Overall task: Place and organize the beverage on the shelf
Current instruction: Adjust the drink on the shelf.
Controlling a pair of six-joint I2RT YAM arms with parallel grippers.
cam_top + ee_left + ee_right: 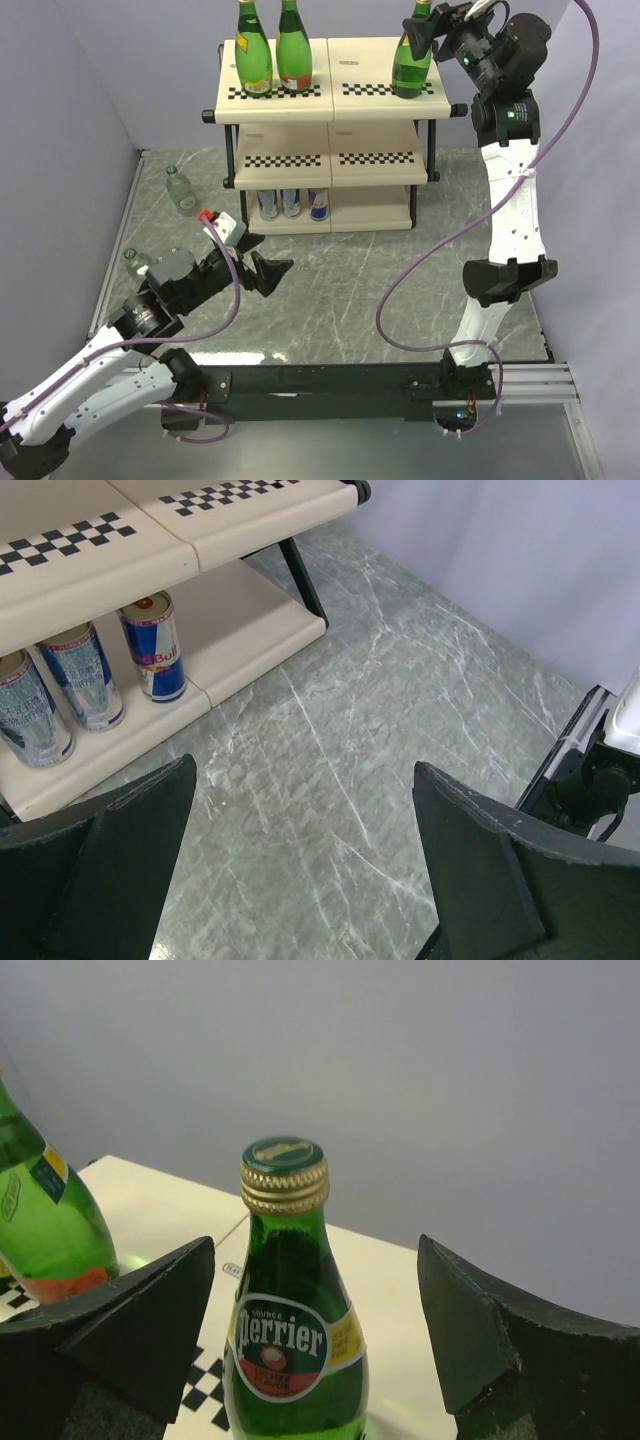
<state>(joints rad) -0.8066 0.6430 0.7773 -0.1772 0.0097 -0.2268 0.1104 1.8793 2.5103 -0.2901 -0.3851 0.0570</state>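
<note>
Nearest the bases, the left gripper point(305, 780) is held high over the marbled table point(350, 290) with its jaws spread wide and nothing between them, its fingers aimed toward the shelf's bottom board. Two beverages are not yet shelved, both at the left of the table. The nearer small bottle point(137, 262) sits just beside the left arm's wrist, behind and to the left of its claw. The farther small bottle point(180, 188) is closer to the shelf's left end. Both seem to stand upright, caps up, though they are small in the overhead view. The left arm is much the nearer to them, so picking either likely means swinging that claw back leftward and meeting a vertical axis from the side. Beyond, the shelf point(380, 60) holds a Red Bull can point(153, 645) and two silver cans point(85, 675) on its bottom board, and two green bottles point(272, 55) at the left of its top board. Farthest, the Perrier bottle point(295, 1350) stands upright at the right of the top board. The right gripper point(315, 1260) brackets its neck with the jaws released, a gap showing on each side, so the bottle rests on the board alone.
</note>
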